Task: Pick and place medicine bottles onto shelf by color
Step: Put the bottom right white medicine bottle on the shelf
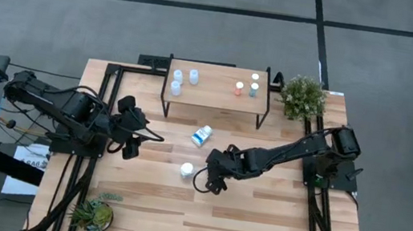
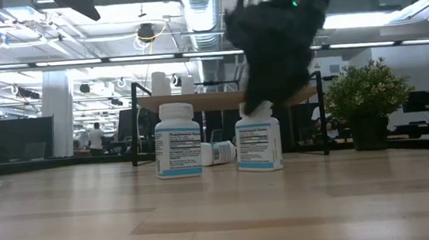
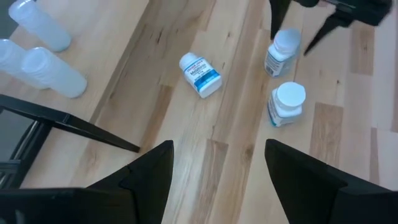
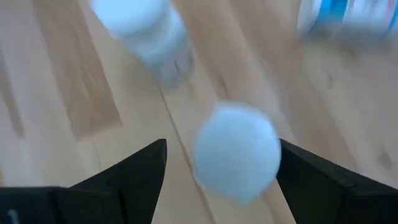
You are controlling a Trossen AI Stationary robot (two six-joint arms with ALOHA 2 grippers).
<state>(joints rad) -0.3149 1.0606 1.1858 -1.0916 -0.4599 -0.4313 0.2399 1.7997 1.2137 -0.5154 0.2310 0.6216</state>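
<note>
Three white medicine bottles with blue labels are on the tabletop. One lies on its side (image 1: 201, 136). Two stand upright (image 2: 178, 150) (image 2: 258, 143). My right gripper (image 4: 221, 171) is open above the right-hand upright bottle, its fingers on either side of the white cap (image 4: 235, 152); this also shows in the left wrist view (image 3: 283, 50). My left gripper (image 1: 133, 128) is open and empty at the table's left, beside the shelf (image 1: 212, 106). Three light-blue-capped bottles (image 1: 181, 80) stand on the shelf's left end, and orange (image 1: 238, 88), pale (image 1: 255, 78) and green (image 1: 253, 90) ones on its right end.
A potted plant (image 1: 303, 97) stands at the far right corner beside the shelf. A smaller plant (image 1: 93, 213) lies at the near left corner. Bare plank table stretches along the near side in front of the bottles.
</note>
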